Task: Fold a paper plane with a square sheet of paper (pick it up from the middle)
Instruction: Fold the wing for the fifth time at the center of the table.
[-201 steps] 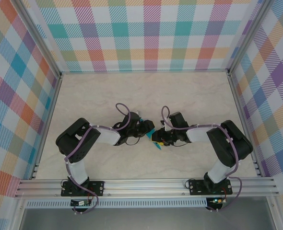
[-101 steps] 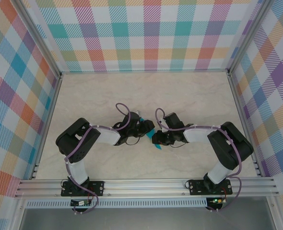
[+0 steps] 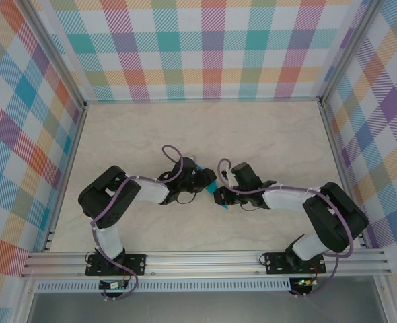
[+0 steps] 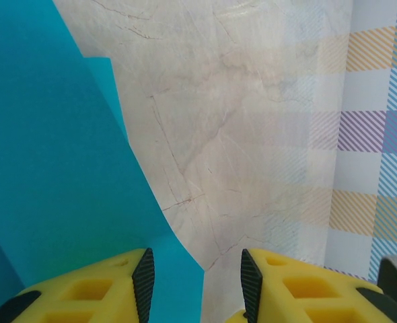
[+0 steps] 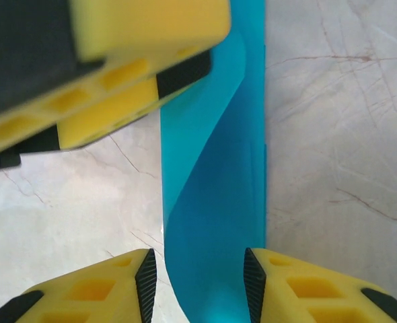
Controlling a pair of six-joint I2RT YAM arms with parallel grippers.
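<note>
Teal paper point(image 5: 212, 202) sits between left pincer point(image 4: 197, 272) and right pincer point(image 5: 200, 272), both arms low.

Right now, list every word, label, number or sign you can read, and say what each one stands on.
No text can be read anywhere.
The square sheet of paper: plain teal, no print.
The left gripper and the right gripper: yellow and black, no marks.
The checked walls and the table: pattern only.
The small parts at the arm bases: too small to read any marking.
</note>
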